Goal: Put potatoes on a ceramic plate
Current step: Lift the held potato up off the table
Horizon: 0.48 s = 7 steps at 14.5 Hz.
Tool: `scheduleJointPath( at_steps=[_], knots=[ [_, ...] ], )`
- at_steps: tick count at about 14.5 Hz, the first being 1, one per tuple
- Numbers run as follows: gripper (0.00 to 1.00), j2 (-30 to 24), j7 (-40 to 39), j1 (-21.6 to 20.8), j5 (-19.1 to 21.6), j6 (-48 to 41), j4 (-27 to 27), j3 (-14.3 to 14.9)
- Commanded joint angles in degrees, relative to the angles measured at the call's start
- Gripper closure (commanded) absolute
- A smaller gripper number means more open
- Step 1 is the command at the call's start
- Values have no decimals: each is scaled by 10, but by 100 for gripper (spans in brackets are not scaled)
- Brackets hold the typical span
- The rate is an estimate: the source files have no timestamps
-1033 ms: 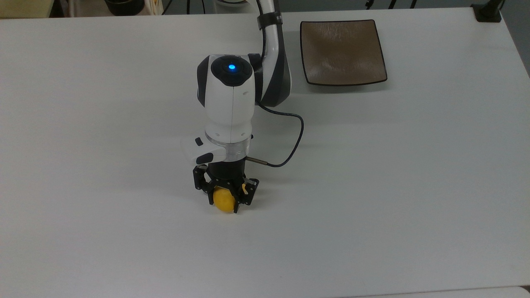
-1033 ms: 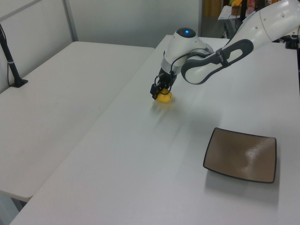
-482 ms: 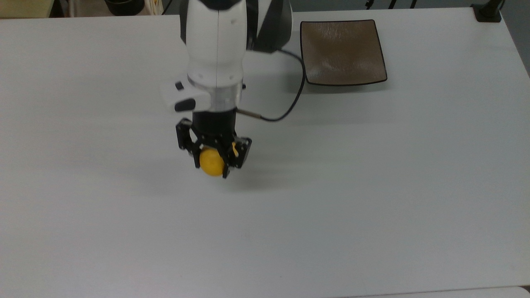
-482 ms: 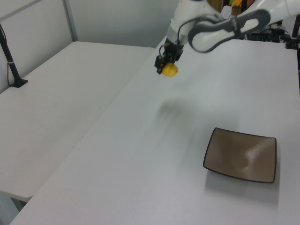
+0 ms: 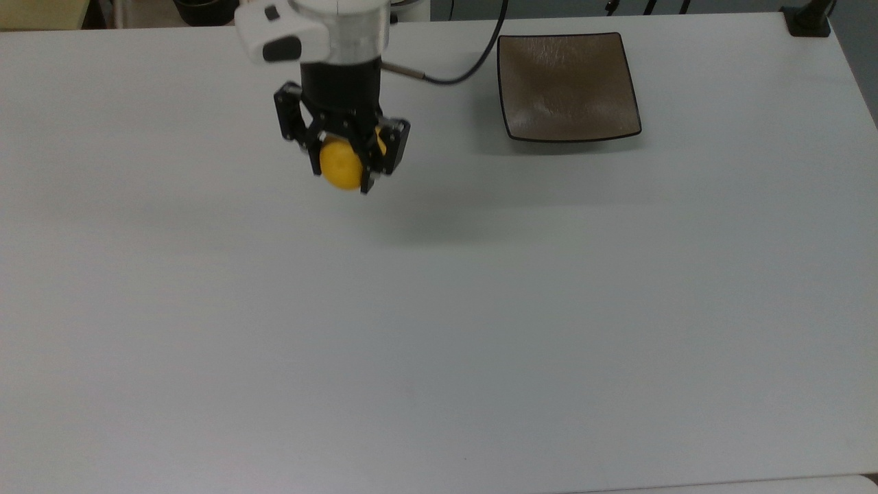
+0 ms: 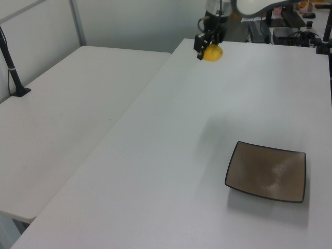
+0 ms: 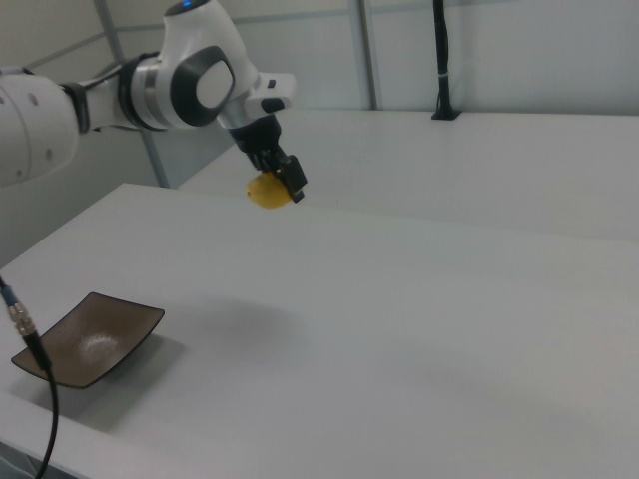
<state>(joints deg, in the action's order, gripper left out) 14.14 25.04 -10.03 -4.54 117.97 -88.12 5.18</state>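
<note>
**Lemon held aloft, plate unoccupied**

In the top view, the lemon is clamped between the fingers of the gripper, apparently well above the white table. To the top view's right, well apart, the ceramic plate is seen bare.

top view looks steeply down; left and right views face across table obliquely.
</note>
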Motion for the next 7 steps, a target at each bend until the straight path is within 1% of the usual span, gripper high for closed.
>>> scheduleJointPath(
  at_steps=[1,3,5,7],
  knots=[
    [90,-112,-86,-7,44,-77,-94,0],
    [90,-143,-118,-9,55,-124,-114,0],
    [90,-186,-134,-11,65,-131,-160,-3],
    [90,-209,-135,-19,66,-138,-193,-20]
  ],
)
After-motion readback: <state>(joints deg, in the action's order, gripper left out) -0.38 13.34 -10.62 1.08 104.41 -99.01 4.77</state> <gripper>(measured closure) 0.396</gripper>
